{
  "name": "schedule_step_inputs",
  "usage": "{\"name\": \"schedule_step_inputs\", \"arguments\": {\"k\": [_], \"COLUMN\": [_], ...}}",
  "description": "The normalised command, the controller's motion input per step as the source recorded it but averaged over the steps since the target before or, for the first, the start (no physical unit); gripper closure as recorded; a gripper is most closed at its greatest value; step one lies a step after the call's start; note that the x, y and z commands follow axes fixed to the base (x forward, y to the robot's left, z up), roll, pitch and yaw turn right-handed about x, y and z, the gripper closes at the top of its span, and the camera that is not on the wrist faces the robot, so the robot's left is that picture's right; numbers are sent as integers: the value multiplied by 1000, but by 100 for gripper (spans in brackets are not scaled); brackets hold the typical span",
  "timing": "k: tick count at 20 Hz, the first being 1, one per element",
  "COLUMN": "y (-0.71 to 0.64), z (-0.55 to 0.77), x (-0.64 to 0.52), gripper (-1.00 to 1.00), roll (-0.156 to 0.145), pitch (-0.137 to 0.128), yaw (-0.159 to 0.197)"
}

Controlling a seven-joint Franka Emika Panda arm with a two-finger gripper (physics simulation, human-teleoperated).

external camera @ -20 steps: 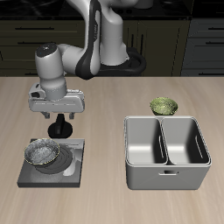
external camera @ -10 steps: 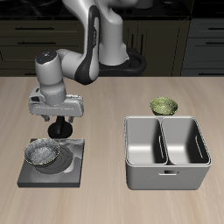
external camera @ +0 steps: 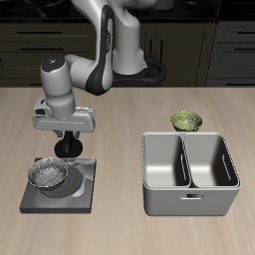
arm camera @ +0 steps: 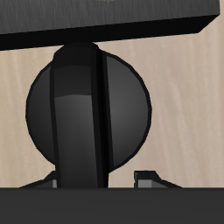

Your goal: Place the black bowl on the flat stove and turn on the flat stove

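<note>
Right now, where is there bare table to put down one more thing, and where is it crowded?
Bare table lies between the flat stove and the grey tray. The strip before the tray's front is bare too. The stove is crowded: the black bowl sits on it, with the gripper low at its knob.

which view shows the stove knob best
The wrist view: the knob fills the frame, round and black, with the gripper right over it. In the exterior view the gripper hides the knob at the flat stove's back edge.
</note>
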Motion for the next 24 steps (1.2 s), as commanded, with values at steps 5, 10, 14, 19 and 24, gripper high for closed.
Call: {"name": "schedule_step_inputs", "arguments": {"k": [5, 10, 14, 19, 24], "y": [-265, -336, -303, -380, -74], "z": [249, 392, 415, 403, 158], "x": [-30, -21, -70, -40, -20], "gripper": [100, 100, 100, 100, 100], "roll": [-36, -45, -52, -65, -28], "pitch": [-30, -54, -50, -52, -14], "yaw": [54, 67, 41, 9, -5]}}
